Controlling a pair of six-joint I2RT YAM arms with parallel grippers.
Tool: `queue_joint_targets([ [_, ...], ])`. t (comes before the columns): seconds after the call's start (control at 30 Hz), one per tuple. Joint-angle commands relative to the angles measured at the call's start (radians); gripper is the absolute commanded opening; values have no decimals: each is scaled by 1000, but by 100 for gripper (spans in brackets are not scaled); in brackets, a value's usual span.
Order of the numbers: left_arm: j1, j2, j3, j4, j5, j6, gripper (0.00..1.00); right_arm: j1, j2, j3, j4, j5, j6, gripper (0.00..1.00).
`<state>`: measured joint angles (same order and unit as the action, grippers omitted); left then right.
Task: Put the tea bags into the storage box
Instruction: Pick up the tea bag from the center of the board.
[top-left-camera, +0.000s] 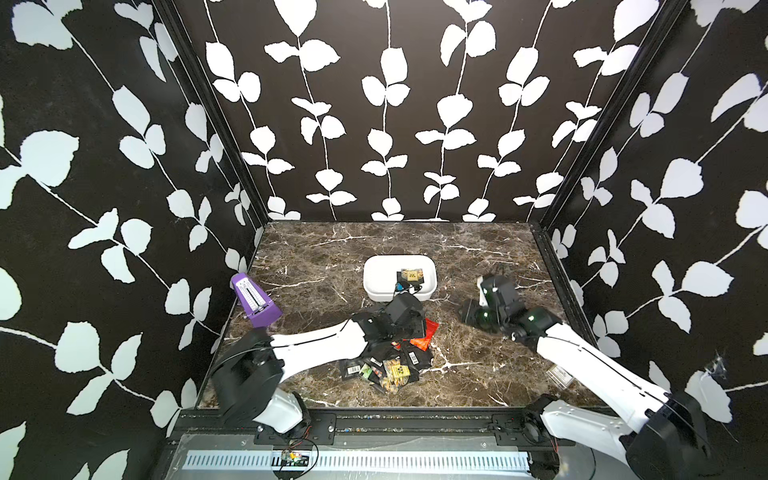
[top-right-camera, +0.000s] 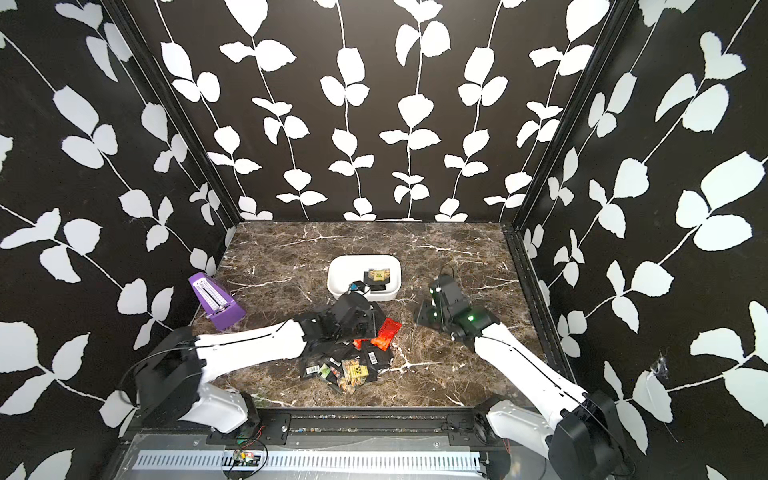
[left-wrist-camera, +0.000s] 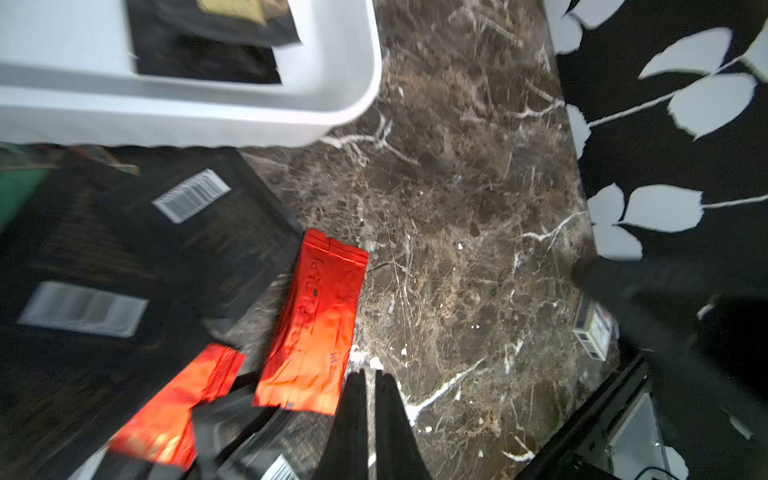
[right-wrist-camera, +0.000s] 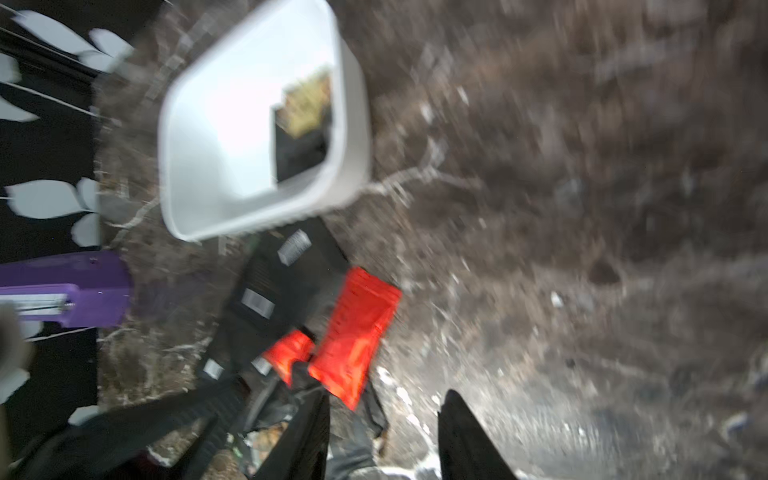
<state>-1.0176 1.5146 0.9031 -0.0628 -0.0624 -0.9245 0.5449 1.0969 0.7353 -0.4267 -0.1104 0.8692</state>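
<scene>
Left pincer (left-wrist-camera: 371, 376) closed; right pincer (right-wrist-camera: 382, 415) blurred, parted; tea bags (top-left-camera: 411, 357) half hidden

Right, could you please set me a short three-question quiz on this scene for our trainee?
1. True or false: the box is empty.
2. Look at the left claw and the right claw. Which is shut? A. left B. right C. both
3. Fill in: the metronome is ____ in colour.

Key
1. False: a few tea bags lie in it.
2. A: its fingers are together with nothing between them, and the right claw is open.
3. Purple.
</scene>
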Motion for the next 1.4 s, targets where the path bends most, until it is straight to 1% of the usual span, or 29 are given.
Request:
queue_joint_targets([
  [0.0, 1, 28, 10, 31, 37, -23, 5, 0, -17, -84, 167, -52, 95, 45],
  [0.07, 1, 42, 8, 4, -11, -30, 4, 1, 8, -112, 201, -71, 112, 45],
  [0.13, 5, 60, 11, -28, -36, -43, 3, 6, 44, -138, 269, -99, 140, 47],
  [0.23, 7, 87, -1, -9, -24, -58, 3, 34, 115, -149, 355, -114, 167, 49],
  [0.3, 10, 102, -7, -2, -15, -79, 3, 59, 169, -134, 375, -112, 176, 49],
  [0.47, 16, 114, -20, -9, -44, -127, 3, 90, 265, -119, 434, -108, 208, 48],
  [0.73, 16, 151, -28, -9, -24, -163, 3, 104, 327, -114, 448, -94, 227, 47],
  [0.93, 16, 173, -36, 3, -5, -172, 3, 115, 343, -114, 454, -89, 235, 47],
  [1.17, 16, 180, -42, -35, -23, -171, 3, 125, 378, -120, 483, -89, 254, 47],
  [1.23, 16, 179, -50, -32, -23, -173, 1, 128, 388, -120, 489, -88, 258, 47],
  [1.37, 16, 186, -59, -37, -22, -177, 0, 135, 404, -120, 503, -89, 263, 47],
])
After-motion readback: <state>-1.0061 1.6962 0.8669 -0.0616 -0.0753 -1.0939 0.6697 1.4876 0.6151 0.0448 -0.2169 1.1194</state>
